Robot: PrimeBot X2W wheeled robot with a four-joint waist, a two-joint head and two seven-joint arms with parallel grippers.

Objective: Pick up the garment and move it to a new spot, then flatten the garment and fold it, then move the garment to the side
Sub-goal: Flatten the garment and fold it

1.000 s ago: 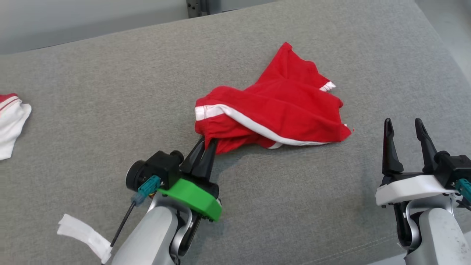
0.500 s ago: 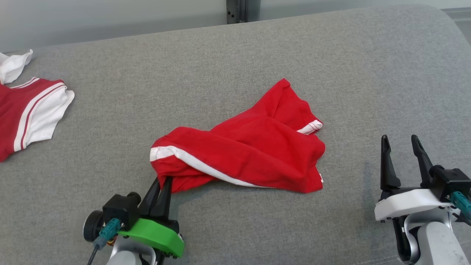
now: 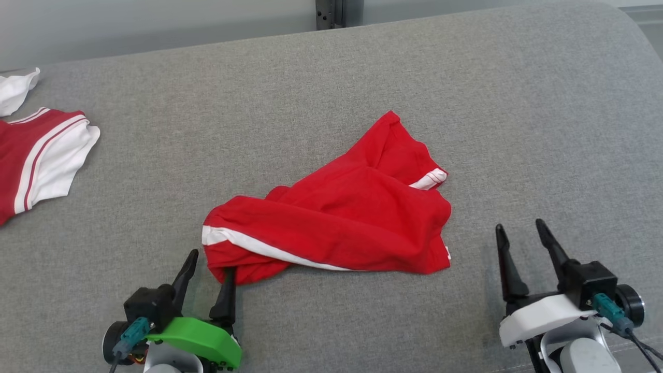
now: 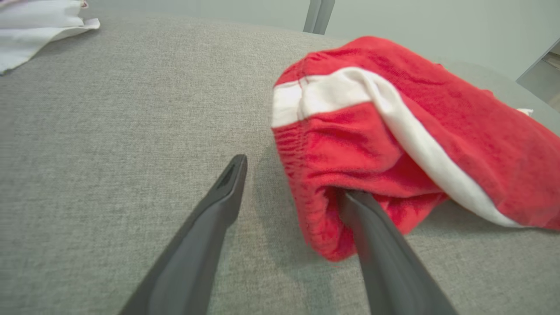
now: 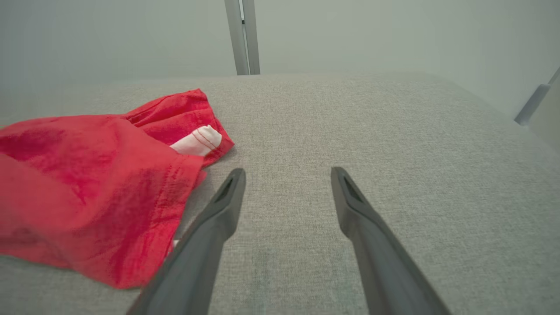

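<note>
Far left edge: a second red top with white striped trim [image 3: 36, 150] and a scrap of white cloth [image 3: 15, 90], both well apart from the work. Lower left: left gripper [image 3: 212, 261], green-collared, jaws spread wide and clamped on nothing. Its inner finger touches the near-left corner of the crumpled red garment with a white stripe [image 3: 336, 223], the tip apparently tucked just under a fold. Garment lies mid-surface on the grey woven upholstery [image 3: 362, 62], bunched and twisted, layers overlapping, not flat. Judged soft, light and limp; it should drape and collapse when lifted, and may drag on the textured fabric rather than slide. Best holds look like the gathered, white-banded edge at the near left, where cloth is thicker, and the hemmed corner at the near right. Pinching a single layer would help it open out. Lower right: right gripper [image 3: 519, 224], white-collared, jaws apart, empty, near the garment's right edge without touching.
</note>
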